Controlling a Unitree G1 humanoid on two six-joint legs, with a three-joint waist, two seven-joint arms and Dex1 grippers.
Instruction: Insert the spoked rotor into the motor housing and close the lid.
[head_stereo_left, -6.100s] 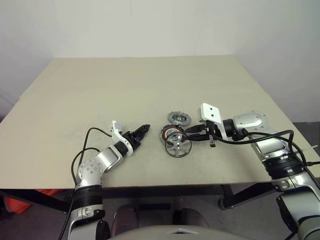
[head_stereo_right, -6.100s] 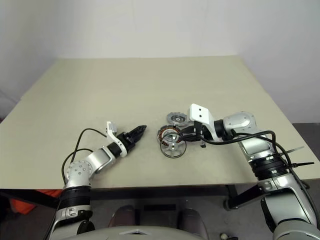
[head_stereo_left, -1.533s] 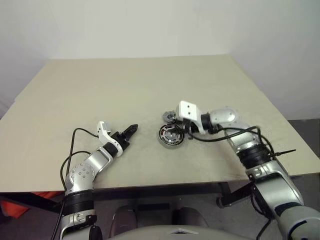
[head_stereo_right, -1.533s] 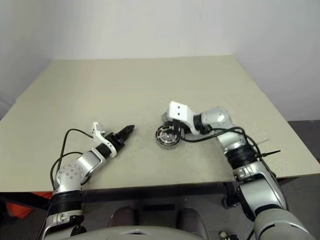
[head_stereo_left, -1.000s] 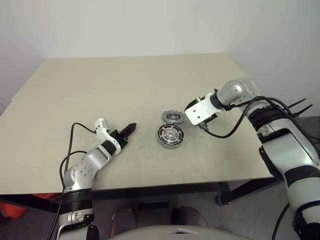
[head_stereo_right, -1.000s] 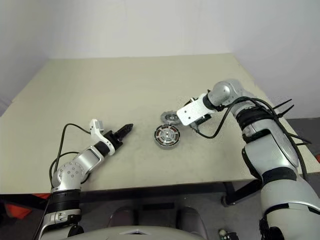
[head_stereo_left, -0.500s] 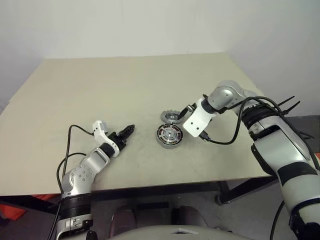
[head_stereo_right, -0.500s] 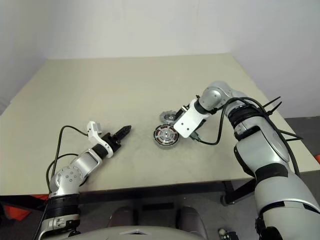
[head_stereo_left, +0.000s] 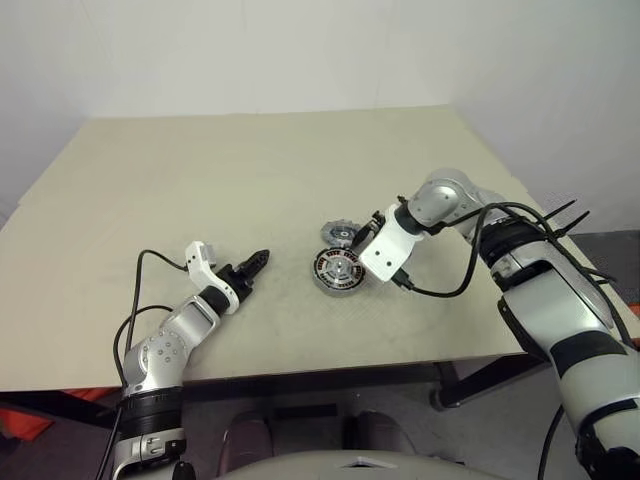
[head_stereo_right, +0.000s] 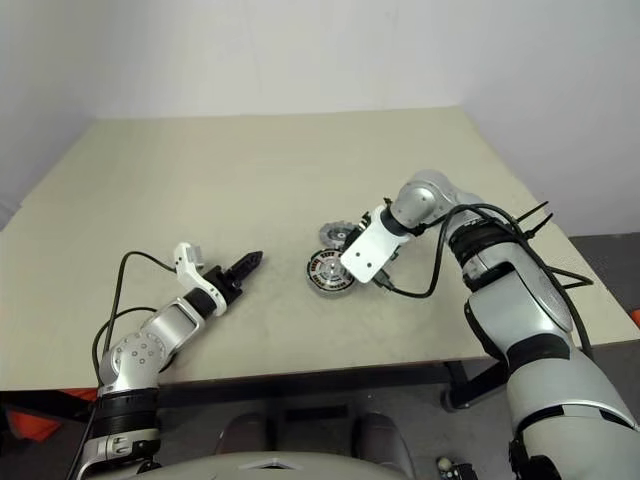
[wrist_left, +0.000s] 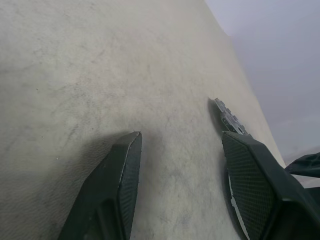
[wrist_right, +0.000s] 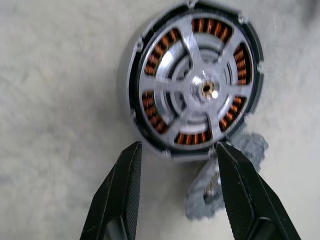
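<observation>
1. The spoked rotor (wrist_right: 197, 90) sits inside the motor housing (wrist_right: 137, 100), its silver spokes lying over the ring of copper windings. The pair rests on the counter (head_stereo_left: 250, 170) a little right of the middle.
2. The lid (head_stereo_left: 340, 235), the dull-grey notched disc, lies tilted on the counter just behind the housing, close to it. From the right wrist view its edge pokes out beside the housing rim; I cannot tell whether the two touch.
3. To my eye the insertion step is done and the lid step is in hand, with the lid not yet picked up.
4. The next move calls for getting hold of a thin, flat disc lying tilted on the counter: the fingers would need to catch its notched edge, lift it, and set it centred over the rotor hub.
5. The right gripper (wrist_right: 177, 192) hangs steeply downward just above the housing and lid, its two black fingers apart with nothing between them and touching neither part.
6. The left gripper (head_stereo_left: 258, 261) rests low over the counter, well apart from the parts and pointing toward them. Its fingers (wrist_left: 122, 175) stand apart and empty.
</observation>
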